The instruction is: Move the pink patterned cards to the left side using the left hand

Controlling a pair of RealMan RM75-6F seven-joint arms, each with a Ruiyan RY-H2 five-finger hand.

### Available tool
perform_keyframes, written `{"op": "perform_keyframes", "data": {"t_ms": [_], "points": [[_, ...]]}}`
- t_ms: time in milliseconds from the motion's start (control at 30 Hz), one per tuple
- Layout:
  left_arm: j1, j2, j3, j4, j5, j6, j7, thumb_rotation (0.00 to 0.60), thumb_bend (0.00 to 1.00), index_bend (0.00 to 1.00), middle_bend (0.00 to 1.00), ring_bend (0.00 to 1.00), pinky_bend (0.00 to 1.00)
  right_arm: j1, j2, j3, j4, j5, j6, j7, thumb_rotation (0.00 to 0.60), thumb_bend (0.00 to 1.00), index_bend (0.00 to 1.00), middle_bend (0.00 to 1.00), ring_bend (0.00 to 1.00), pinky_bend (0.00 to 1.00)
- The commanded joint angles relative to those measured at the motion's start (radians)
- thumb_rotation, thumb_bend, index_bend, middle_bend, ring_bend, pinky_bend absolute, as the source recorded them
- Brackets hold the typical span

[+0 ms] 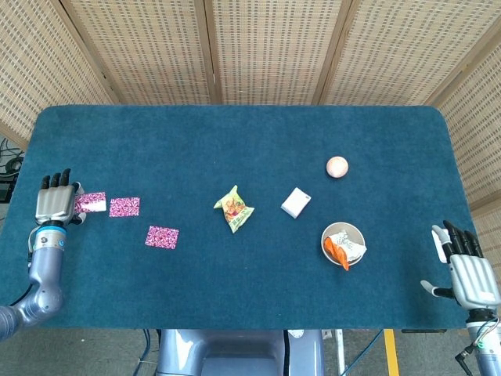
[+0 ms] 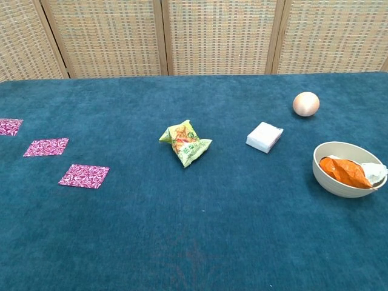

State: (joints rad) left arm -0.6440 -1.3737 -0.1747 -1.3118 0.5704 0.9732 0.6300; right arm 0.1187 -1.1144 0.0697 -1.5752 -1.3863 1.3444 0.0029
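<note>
While my left hand (image 1: 56, 200) sits at the far left edge of the blue worktop (image 1: 235, 141), its fingers rest on the left end of one pink patterned card (image 1: 91, 203); whether it actually grips that card or only touches it, I cannot tell from the head view. The chest view shows only a corner of that card at the frame's left border (image 2: 8, 126), and the hand itself falls outside that camera.

A second pink card (image 1: 124, 207) lies flat just to the right of the first, apart from it, and a third pink card (image 1: 162, 236) lies nearer my side of the worktop, further right again. All three are on the left part of the cloth, well apart from everything else.

Near the middle lies a crumpled yellow-green snack packet (image 1: 233, 208). To its right sits a small white box (image 1: 296, 202), and beyond that, toward the far side, a round peach-coloured ball (image 1: 337, 167). A pale bowl (image 1: 333, 232) on the right holds something orange (image 1: 337, 250) and something white.

My right hand (image 1: 468, 266) hovers off the right edge of the worktop, fingers extended and apart, holding nothing. Woven rattan screens (image 1: 266, 47) close off the back.
</note>
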Motion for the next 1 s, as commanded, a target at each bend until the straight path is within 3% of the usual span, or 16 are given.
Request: {"op": "perform_keyframes", "data": {"t_ms": [33, 500, 800, 1000], "points": [[-0.003, -0.021, 0.006, 0.029, 0.016, -0.014, -0.013, 0.6, 0.3, 0.36, 0.0, 0.0, 0.0, 0.0, 0.0, 0.0, 0.0, 0.001, -0.001, 0.0, 0.6, 0.13, 0.0, 0.0, 0.0, 0.0], [-0.032, -0.121, 0.016, 0.097, 0.033, -0.024, 0.002, 0.6, 0.3, 0.36, 0.0, 0.0, 0.0, -0.001, 0.005, 0.004, 0.003, 0.003, -0.001, 0.014, 0.6, 0.13, 0.0, 0.0, 0.0, 0.0], [-0.045, -0.151, 0.007, 0.112, 0.03, -0.015, 0.015, 0.6, 0.21, 0.36, 0.0, 0.0, 0.0, -0.001, 0.006, 0.004, 0.003, 0.003, -0.001, 0.016, 0.6, 0.13, 0.0, 0.0, 0.0, 0.0], [-0.054, -0.172, -0.005, 0.131, 0.029, -0.015, 0.011, 0.6, 0.2, 0.36, 0.0, 0.0, 0.0, -0.002, 0.006, 0.006, 0.005, 0.006, 0.001, 0.018, 0.6, 0.13, 0.0, 0.0, 0.0, 0.0]]}}
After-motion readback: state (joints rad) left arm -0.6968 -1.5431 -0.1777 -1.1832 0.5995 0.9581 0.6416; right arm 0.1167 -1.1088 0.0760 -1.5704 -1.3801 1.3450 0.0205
